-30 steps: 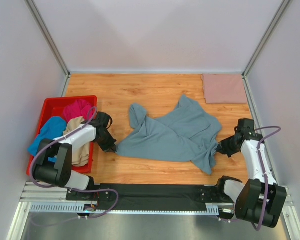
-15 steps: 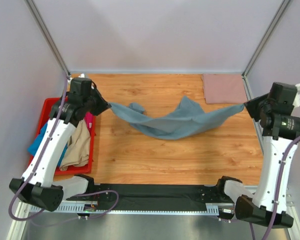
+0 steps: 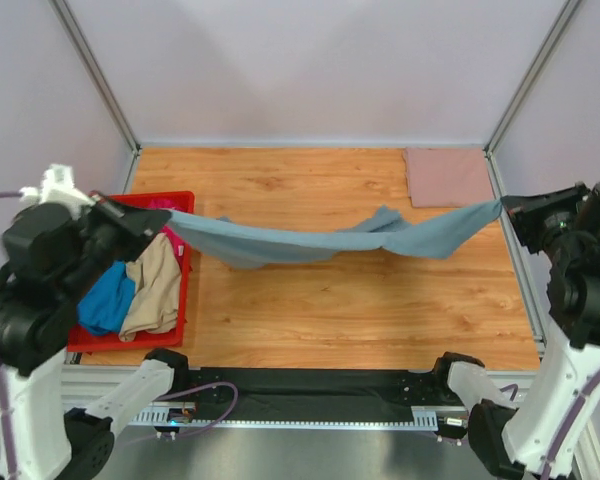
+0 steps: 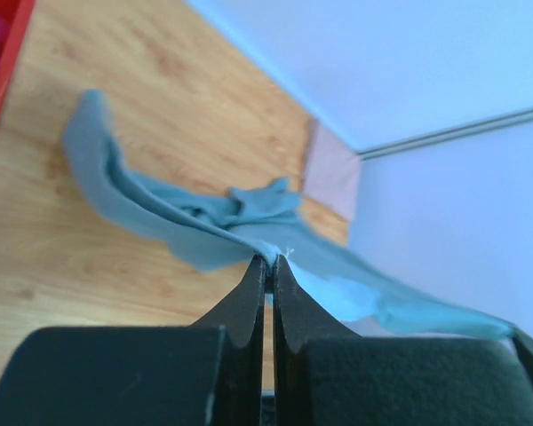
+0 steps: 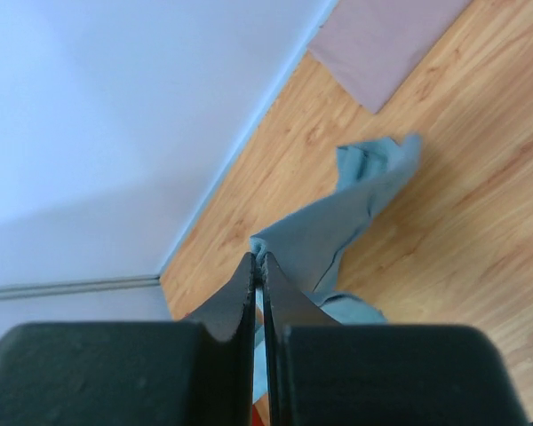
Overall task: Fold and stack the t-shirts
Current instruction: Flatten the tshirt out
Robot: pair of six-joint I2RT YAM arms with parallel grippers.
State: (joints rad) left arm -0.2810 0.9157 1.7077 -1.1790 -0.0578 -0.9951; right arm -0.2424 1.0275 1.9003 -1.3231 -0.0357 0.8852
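The slate grey-blue t-shirt (image 3: 320, 240) hangs stretched in the air above the wooden table between both arms. My left gripper (image 3: 168, 217) is shut on its left end, high over the red bin; in the left wrist view (image 4: 268, 259) the cloth is pinched at the fingertips. My right gripper (image 3: 502, 205) is shut on its right end; the right wrist view (image 5: 258, 257) shows the cloth (image 5: 338, 222) pinched there. A folded dusty-pink t-shirt (image 3: 447, 177) lies at the back right corner. Bright blue (image 3: 107, 297), beige (image 3: 155, 285) and magenta (image 3: 163, 205) shirts lie in the bin.
The red plastic bin (image 3: 125, 340) stands at the table's left edge. White enclosure walls with metal posts close in the back and both sides. The black rail with the arm bases (image 3: 310, 385) runs along the near edge.
Both arms rose and moved apart, lifting the grey-blue shirt off the table and pulling it into a long taut band; it lay crumpled on the table a second ago.
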